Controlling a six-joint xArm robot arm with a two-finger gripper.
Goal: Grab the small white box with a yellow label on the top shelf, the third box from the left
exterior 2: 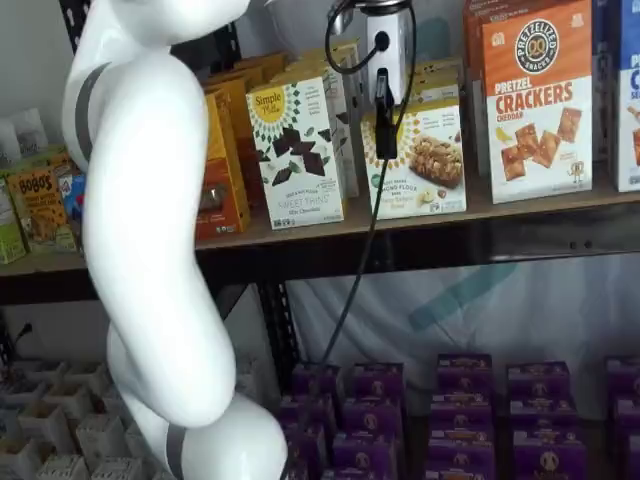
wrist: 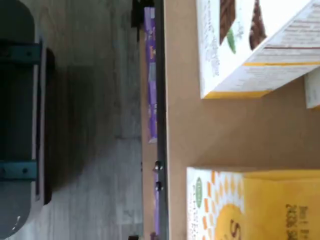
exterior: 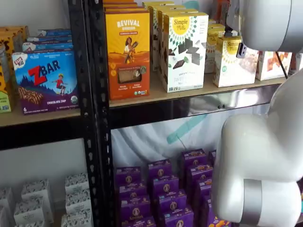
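Observation:
The small white box (exterior 2: 425, 160) with a yellow sunburst label stands on the top shelf (exterior 2: 520, 210), right of a taller white box with chocolate pieces (exterior 2: 295, 150). It also shows in a shelf view (exterior: 233, 61) and in the wrist view (wrist: 250, 205). My gripper (exterior 2: 384, 140) hangs from above just in front of the small box's left part. Only one black finger shows side-on, with a cable beside it, but the gripper is open. It holds nothing I can see. The wrist view shows bare shelf board (wrist: 225, 130) between the two boxes.
An orange Revival box (exterior: 128, 52) stands left of the tall white box (exterior: 184, 52). A Pretzel Crackers box (exterior 2: 535, 100) stands right of the small box. Purple boxes (exterior 2: 470, 410) fill the level below. My white arm (exterior: 265, 142) covers the right of one shelf view.

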